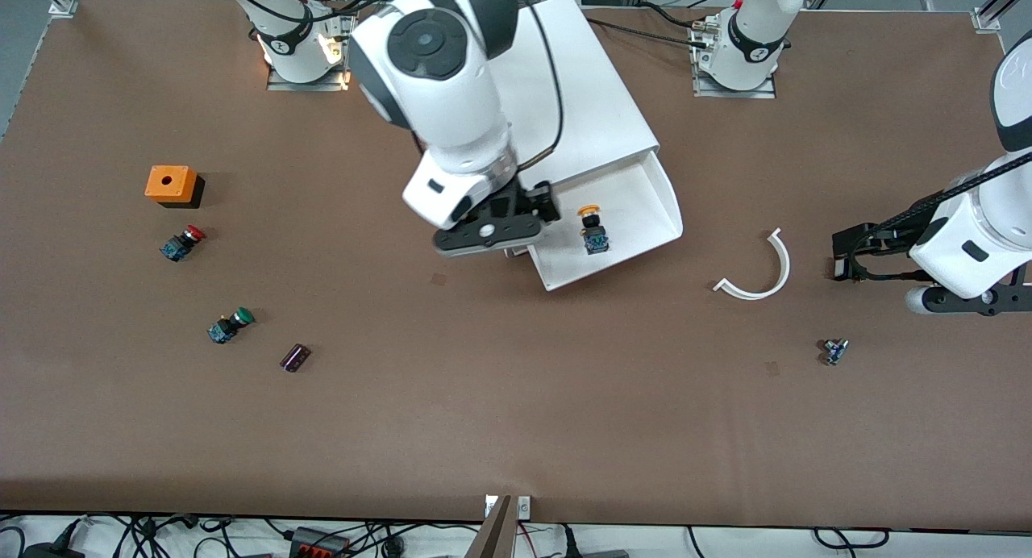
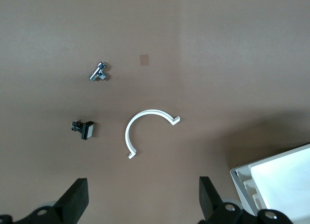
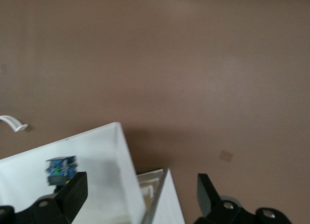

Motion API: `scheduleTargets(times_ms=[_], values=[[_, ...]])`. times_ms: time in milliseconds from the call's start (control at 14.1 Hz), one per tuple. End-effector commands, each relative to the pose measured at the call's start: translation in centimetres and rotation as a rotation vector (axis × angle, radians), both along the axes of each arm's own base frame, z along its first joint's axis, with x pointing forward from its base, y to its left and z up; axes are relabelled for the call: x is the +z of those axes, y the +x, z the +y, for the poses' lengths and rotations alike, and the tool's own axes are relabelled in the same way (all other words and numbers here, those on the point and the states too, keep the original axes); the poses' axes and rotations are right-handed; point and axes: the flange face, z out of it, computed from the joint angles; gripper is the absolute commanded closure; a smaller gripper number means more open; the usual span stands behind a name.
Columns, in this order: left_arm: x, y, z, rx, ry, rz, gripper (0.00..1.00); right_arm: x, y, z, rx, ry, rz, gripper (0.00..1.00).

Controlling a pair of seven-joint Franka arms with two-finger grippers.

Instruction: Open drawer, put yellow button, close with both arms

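The drawer (image 1: 645,195) is pulled out of the white cabinet (image 1: 564,90). The yellow button (image 1: 593,229) lies on the drawer's floor, orange cap toward the cabinet. The right wrist view shows the drawer floor (image 3: 97,156) and only the button's blue body (image 3: 60,169) beside one finger. My right gripper (image 1: 504,227) (image 3: 140,190) hovers open over the drawer's side wall at the right arm's end, holding nothing. My left gripper (image 1: 845,258) (image 2: 143,190) is open and empty over bare table at the left arm's end.
A white curved piece (image 1: 758,268) (image 2: 145,129) lies between the drawer and the left gripper. A small metal part (image 1: 834,351) (image 2: 99,72) lies nearer the camera. Toward the right arm's end lie an orange box (image 1: 171,185), a red button (image 1: 184,242), a green button (image 1: 230,324) and a purple part (image 1: 295,357).
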Motion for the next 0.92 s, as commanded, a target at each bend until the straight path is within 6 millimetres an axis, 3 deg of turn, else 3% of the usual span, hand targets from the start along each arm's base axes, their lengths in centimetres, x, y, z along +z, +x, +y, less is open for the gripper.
scheduleTargets(times_ms=[0,213,425,709,850], values=[[1.5,-0.8,0.1,0.013,-0.014,-0.013,0.0,-0.8,1.9,-3.2,-0.036,-0.063,0.014,0.0],[1.7,-0.9,-0.8,0.007,-0.068,-0.009,0.0,-1.4,4.9,-9.2,-0.021,-0.11,0.069,0.0],[0.4,-0.6,-3.3,0.018,-0.095,0.007,0.0,-1.3,7.9,-16.2,-0.096,-0.126,0.109,0.0],[-4.5,1.4,-11.7,0.125,-0.087,-0.036,0.0,0.3,10.6,-26.3,-0.142,-0.126,0.138,0.0],[-7.4,1.8,-14.2,0.17,-0.078,-0.033,0.0,1.2,11.3,-30.3,-0.197,-0.122,0.138,0.0]])
